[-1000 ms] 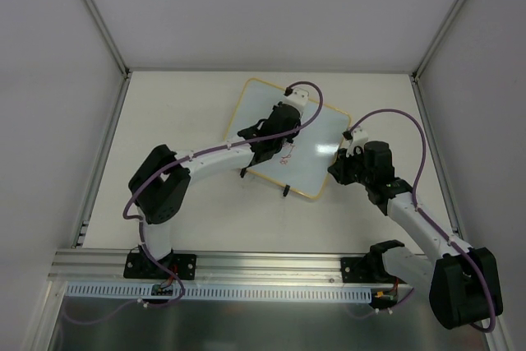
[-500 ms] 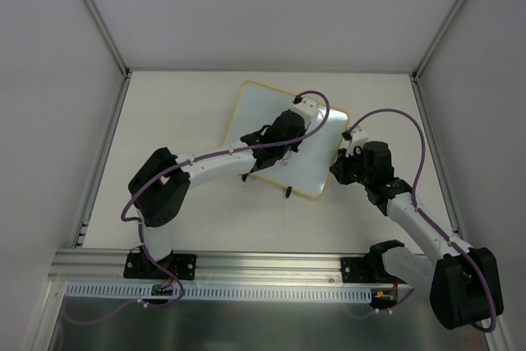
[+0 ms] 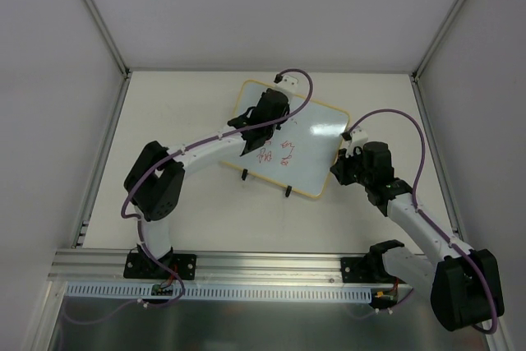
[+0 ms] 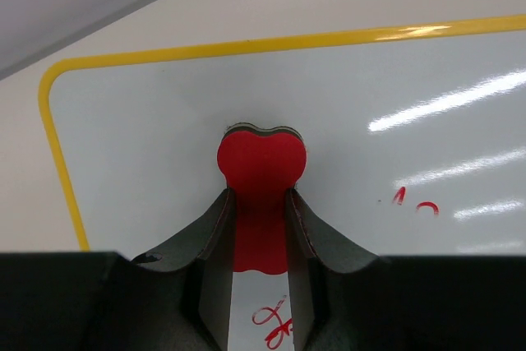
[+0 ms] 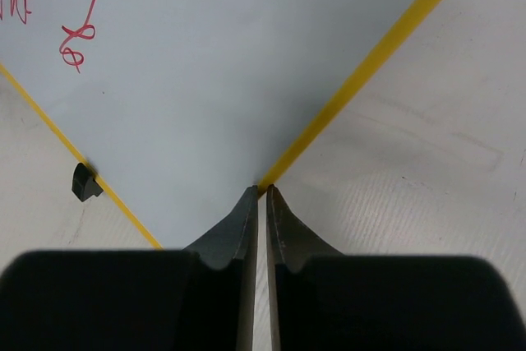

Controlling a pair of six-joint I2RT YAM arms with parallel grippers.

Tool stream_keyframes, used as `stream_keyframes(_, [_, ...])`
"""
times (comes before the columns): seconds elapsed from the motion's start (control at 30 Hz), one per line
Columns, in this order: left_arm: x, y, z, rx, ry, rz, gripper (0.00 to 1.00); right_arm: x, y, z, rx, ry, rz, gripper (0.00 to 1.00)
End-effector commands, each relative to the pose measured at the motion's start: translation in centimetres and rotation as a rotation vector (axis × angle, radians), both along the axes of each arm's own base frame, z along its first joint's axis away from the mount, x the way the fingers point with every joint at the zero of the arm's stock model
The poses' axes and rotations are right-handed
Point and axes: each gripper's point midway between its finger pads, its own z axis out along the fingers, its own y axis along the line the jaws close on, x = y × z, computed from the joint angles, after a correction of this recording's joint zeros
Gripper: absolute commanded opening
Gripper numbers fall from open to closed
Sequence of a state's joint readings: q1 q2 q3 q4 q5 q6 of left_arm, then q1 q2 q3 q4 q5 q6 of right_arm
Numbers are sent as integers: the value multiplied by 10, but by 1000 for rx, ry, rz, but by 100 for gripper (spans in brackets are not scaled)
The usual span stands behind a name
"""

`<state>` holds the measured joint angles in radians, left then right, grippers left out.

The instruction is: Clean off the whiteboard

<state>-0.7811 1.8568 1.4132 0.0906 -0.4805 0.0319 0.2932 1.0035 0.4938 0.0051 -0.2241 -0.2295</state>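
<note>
I get bright, even overhead light, soft shadows, and white glare streaks across the whiteboard (image 4: 370, 88) up close.

Pale table (image 3: 181, 117), whiteboard (image 3: 319, 139) propped at a tilt on it

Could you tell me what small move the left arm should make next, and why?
Probably draw the left gripper, shut on the red eraser, back toward the arm bases over the red scribbles on the whiteboard. The eraser sits over clean surface near the far-left corner; the marks lie nearer, unerased. The right gripper appears to pinch the frame, steadying it.
</note>
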Motion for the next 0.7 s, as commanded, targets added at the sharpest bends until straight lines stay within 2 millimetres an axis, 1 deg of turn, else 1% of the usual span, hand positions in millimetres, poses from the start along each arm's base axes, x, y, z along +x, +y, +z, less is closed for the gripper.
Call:
stream_keyframes(0.0, [-13,-30,-17,64,25,-108,0,1,3,5,-15,-30,26,0])
stream_keyframes(0.07, [-22,-43,-19,65,34,-157,0,0,4,5,-17,-29,30,0])
stream_keyframes(0.1, [-32,-54,-21,64,39,-190,0,0,3,5,-17,-29,28,0])
stream_keyframes(0.13, [-38,-60,-24,68,45,-213,0,0,3,4,-18,-27,28,0])
stream_keyframes(0.2, [-50,-73,-34,96,59,-272,0,0,4,4,-17,-24,29,0])
stream_keyframes(0.23, [-59,-81,-36,124,54,-310,0,1,4,3,-18,-23,30,0])
stream_keyframes(0.3, [-64,-84,-44,147,69,-327,0,1,3,3,-19,-24,29,0])
stream_keyframes(0.4, [-61,-76,-45,188,66,-299,0,1,4,4,-18,-25,30,0])
stream_keyframes(0.43, [-58,-73,-43,209,55,-288,0,1,4,4,-17,-24,29,0])
stream_keyframes(0.47, [-51,-67,-38,209,44,-257,0,0,4,3,-16,-22,32,0])
stream_keyframes(0.53, [-40,-55,-28,175,46,-201,0,0,4,3,-17,-21,32,0])
stream_keyframes(0.57, [-29,-40,-26,170,55,-160,0,0,4,3,-17,-21,32,0])
stream_keyframes(0.67, [-13,-18,-10,159,35,-84,0,0,4,4,-19,-27,30,0])
